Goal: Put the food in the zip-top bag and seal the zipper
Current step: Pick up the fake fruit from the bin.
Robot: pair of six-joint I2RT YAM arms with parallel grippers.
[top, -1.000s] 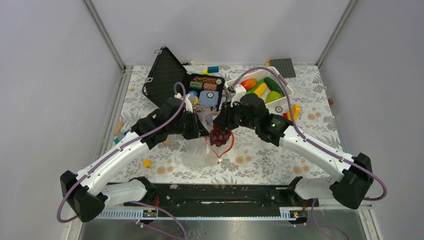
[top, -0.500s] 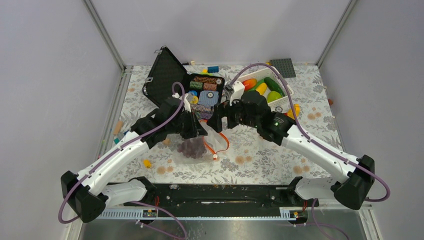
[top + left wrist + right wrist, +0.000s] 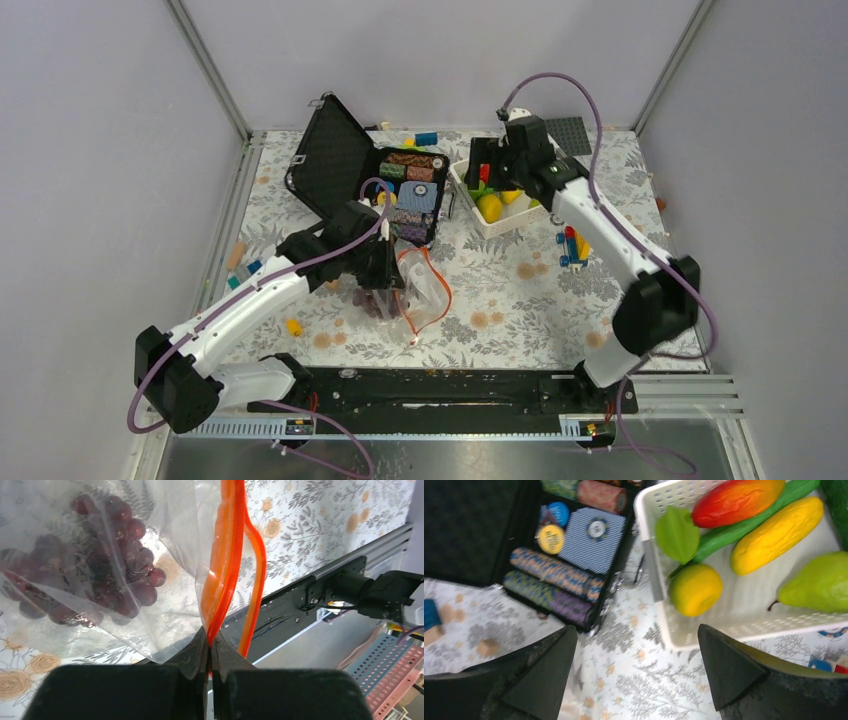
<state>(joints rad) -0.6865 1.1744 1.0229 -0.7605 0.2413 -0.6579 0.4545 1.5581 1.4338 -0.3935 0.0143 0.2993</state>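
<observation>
Left tool (image 3: 210,645) is clenched on the thin, glossy red-orange zipper strip (image 3: 227,555) at the mouth of the clear, crinkly plastic zip-top bag (image 3: 175,525). The bag lies near the middle of the floral tabletop (image 3: 520,300). The left arm stretches in from 7 o'clock, wrist pitched down. Knobbly dark purple grapes (image 3: 95,565) sit inside the bag. Right tool (image 3: 636,632) is released, its black fingers spread wide. It hangs above the white lattice plastic basket (image 3: 649,570) at 1 o'clock, and that arm reaches far out with its elbow raised. In the basket lie a smooth red-orange mango (image 3: 736,500), a long green cucumber (image 3: 734,532), a matte yellow oblong piece (image 3: 776,527), a round yellow fruit (image 3: 695,589) and a green pear (image 3: 819,582).
</observation>
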